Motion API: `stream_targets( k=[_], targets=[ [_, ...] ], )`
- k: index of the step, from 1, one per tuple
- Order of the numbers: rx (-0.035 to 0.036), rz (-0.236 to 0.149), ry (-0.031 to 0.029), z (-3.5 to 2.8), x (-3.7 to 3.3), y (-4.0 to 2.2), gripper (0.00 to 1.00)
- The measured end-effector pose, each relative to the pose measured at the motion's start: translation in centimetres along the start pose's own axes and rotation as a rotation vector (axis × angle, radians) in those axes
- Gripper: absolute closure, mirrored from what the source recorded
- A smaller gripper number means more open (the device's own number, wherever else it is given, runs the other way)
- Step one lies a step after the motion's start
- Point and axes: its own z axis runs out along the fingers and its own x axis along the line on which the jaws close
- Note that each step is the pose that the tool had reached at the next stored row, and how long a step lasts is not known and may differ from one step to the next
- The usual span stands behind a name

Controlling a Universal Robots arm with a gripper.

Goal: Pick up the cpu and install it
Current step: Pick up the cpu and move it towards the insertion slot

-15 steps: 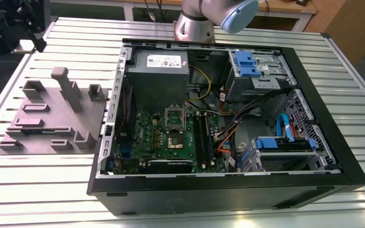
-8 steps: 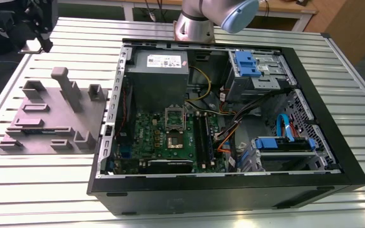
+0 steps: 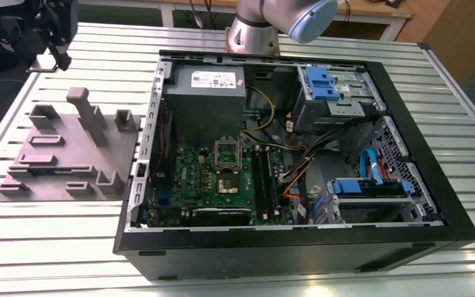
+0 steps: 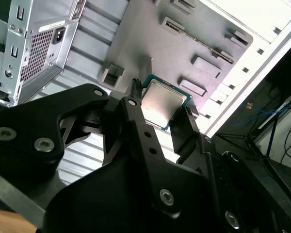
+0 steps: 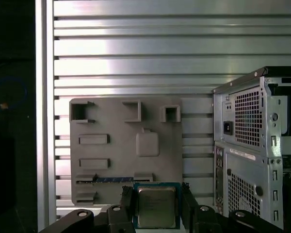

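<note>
Slatted aluminium surface (image 3: 47,247) carries open black computer case (image 3: 287,247); flat grey moulded parts tray (image 3: 72,161) at case's 9 o'clock in exterior view. Green motherboard (image 3: 192,179) inside case, bare socket (image 3: 227,180) near its middle. Small flat square cpu with shiny silver-grey metal top (image 5: 156,206) pinched by opposite edges between black fingers (image 5: 186,204), closed onto it, above tray, well apart from socket. Likely risk: edge-only pinch lets chip tilt or slip; skewed seating could bend socket contacts. Exterior view gives socket, wrist views give grip

No text or label can be read.
</note>
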Motion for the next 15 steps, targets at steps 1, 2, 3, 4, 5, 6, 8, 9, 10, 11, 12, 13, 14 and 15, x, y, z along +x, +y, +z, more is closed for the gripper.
stream_targets(
  k=[1,2,3,4,5,6,8,9,10,11,12,13,14,15],
  targets=[
    [0.0006,0.000,0.0000,0.00,-0.01,-0.14,0.52],
    [0.0013,0.001,0.0002,-0.01,-0.04,-0.24,0.52],
    [0.0013,0.001,0.0000,0.01,-0.16,-0.27,0.52],
    [0.0015,0.001,0.0001,0.01,-0.35,-0.28,0.52],
    [0.0016,0.002,0.0001,0.01,-0.67,-0.28,0.52],
    [0.0015,0.001,0.0000,0.03,-1.04,-0.27,0.52],
    [0.0014,0.001,0.0000,0.05,-1.85,-0.24,0.52],
    [0.0015,0.002,0.0000,0.06,-2.30,-0.23,0.52],
    [0.0016,0.002,0.0002,0.06,-2.71,-0.22,0.52],
    [0.0015,0.002,0.0001,0.08,-3.13,-0.20,0.52],
    [0.0014,0.002,0.0000,0.10,-3.57,-0.19,0.52],
    [0.0014,0.001,-0.0001,0.11,-3.97,-0.18,0.52],
    [0.0014,0.001,0.0000,0.11,-4.34,-0.16,0.52],
    [0.0015,0.002,0.0001,0.12,-4.64,-0.15,0.52]
  ],
)
